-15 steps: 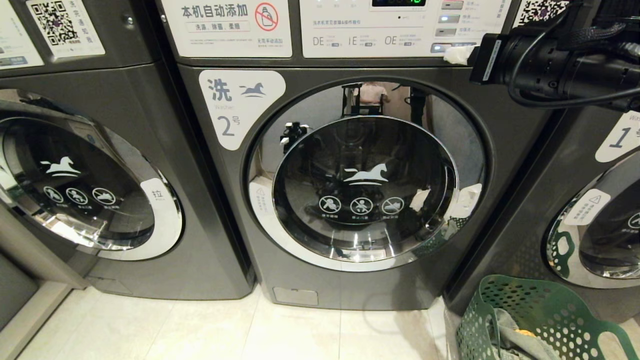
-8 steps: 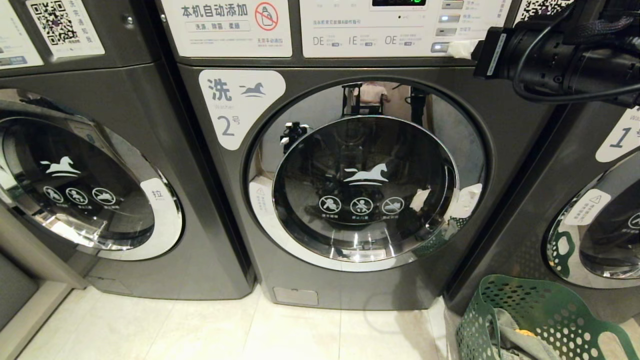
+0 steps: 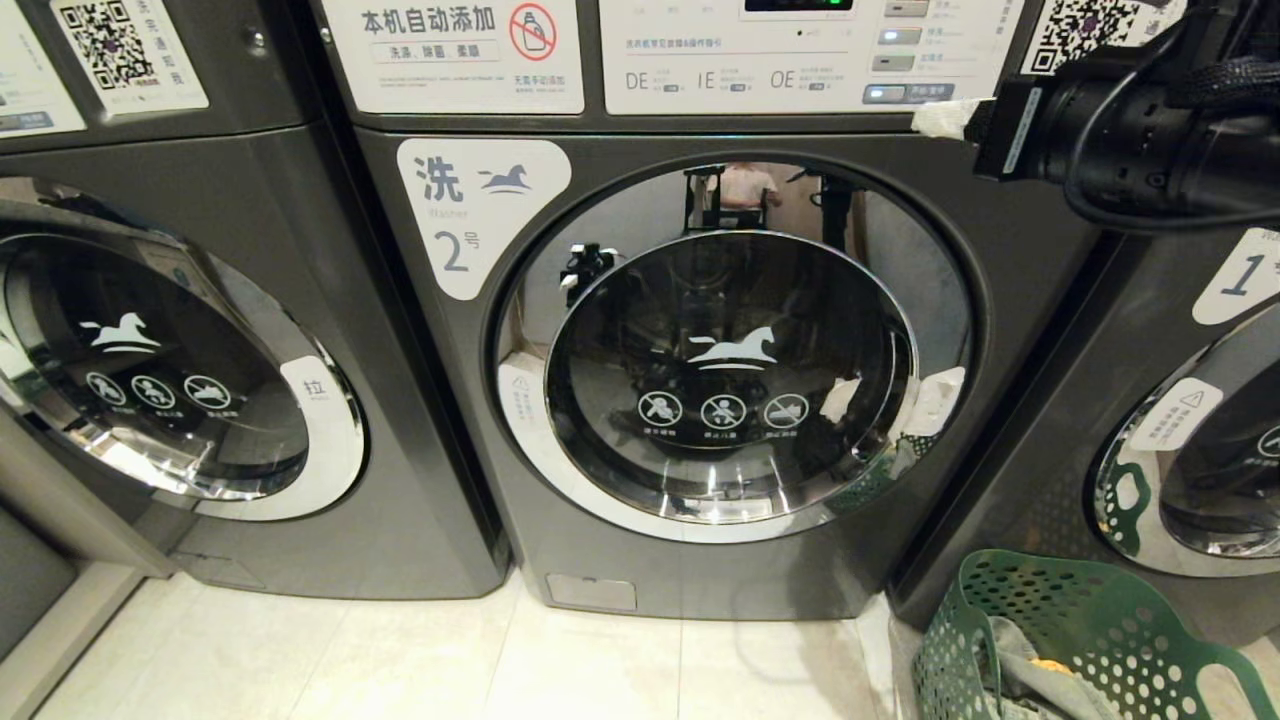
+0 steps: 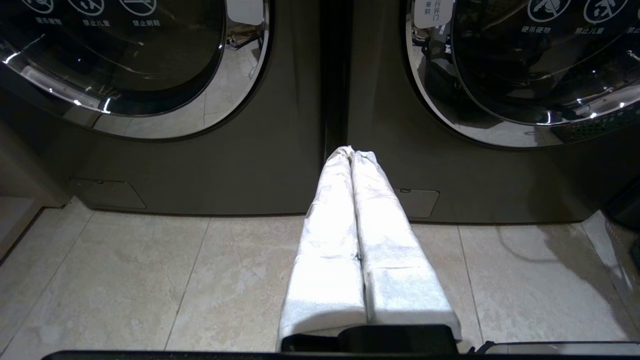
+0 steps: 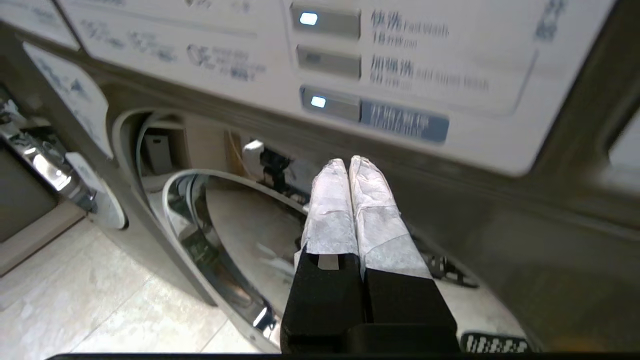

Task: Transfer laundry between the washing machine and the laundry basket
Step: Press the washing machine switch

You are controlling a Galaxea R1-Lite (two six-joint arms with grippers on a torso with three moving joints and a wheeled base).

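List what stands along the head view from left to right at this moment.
Unnumbered washer → washing machine marked 2 → right gripper, shut, just under that machine's control panel → green laundry basket on the floor → washer marked 1.

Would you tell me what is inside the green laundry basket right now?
Inside the laundry basket lies grey cloth with a bit of orange-yellow showing; whatever lies beneath is covered.

The washing machine (image 3: pixel 700 380) bore a white label (image 3: pixel 478 212) reading "洗 2号"; its control panel (image 3: pixel 800 55) showed "DE", "IE", "OE". The neighbouring washer (image 3: pixel 1180 420) carried "1"; another washer's door (image 3: pixel 180 370) read "拉".
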